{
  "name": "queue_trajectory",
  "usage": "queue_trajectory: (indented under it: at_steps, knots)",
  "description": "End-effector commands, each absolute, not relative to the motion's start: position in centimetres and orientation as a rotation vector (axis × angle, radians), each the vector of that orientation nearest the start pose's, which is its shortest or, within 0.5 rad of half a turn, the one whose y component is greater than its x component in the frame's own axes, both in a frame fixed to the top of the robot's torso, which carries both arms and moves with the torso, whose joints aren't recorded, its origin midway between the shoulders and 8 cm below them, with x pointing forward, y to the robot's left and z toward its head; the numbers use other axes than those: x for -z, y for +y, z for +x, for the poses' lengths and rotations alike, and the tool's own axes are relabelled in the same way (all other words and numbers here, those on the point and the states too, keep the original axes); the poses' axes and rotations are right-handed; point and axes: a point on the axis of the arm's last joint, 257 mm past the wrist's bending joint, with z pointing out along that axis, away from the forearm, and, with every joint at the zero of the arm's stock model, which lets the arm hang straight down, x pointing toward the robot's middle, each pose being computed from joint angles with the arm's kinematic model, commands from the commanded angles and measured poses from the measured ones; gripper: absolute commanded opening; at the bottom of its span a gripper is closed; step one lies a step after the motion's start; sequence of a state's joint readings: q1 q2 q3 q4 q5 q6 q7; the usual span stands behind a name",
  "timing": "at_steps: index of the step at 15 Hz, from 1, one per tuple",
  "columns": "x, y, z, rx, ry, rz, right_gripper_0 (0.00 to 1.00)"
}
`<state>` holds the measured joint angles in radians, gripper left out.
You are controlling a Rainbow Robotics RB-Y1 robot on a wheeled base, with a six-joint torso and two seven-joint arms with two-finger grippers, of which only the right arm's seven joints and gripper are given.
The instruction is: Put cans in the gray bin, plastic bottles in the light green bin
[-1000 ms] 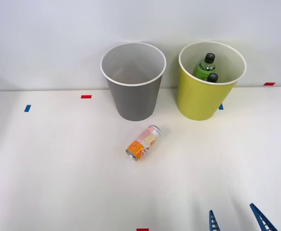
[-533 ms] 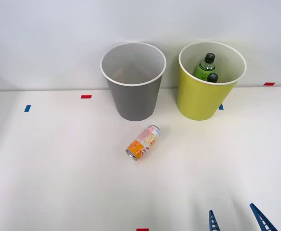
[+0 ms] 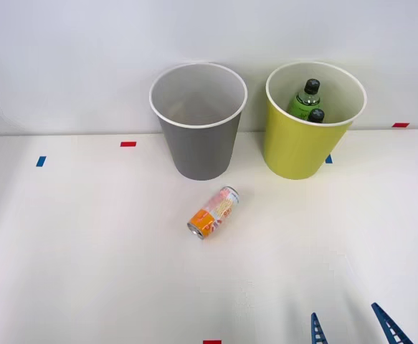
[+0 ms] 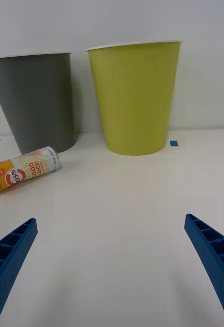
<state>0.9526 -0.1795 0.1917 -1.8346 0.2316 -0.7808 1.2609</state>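
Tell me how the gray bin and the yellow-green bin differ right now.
The gray bin looks empty inside; the yellow-green bin holds two green bottles with black caps. The gray bin stands to the robot's left and nearer the lying can; the yellow-green bin stands farther from it. Both are upright, tapered and white-rimmed.

The gray bin [image 3: 198,143] is plain gray outside, with a white rim and a pale inside. The light green bin [image 3: 302,143] is yellow-green outside, white at the rim and pale within. Two plastic bottles [image 3: 305,100] are green with black caps. The can [image 3: 213,212] carries an orange and pink-white printed label with red lettering, and its ends are silver. The table [image 3: 87,251] is white, marked with small red [image 3: 128,144] and blue tape pieces [image 3: 41,161]. The tool [image 3: 350,328] has blue, ribbed fingers [image 4: 12,255].
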Motion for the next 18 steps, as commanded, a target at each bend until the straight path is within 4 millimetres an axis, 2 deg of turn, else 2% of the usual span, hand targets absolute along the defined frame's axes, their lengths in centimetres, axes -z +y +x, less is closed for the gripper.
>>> queue_trajectory:
  at_steps: [1,18]
  knots:
    - [26.93,-21.72,23.18,-0.146,1.487,-0.084,1.00]
    - [26.93,-21.72,23.18,-0.146,1.487,-0.084,1.00]
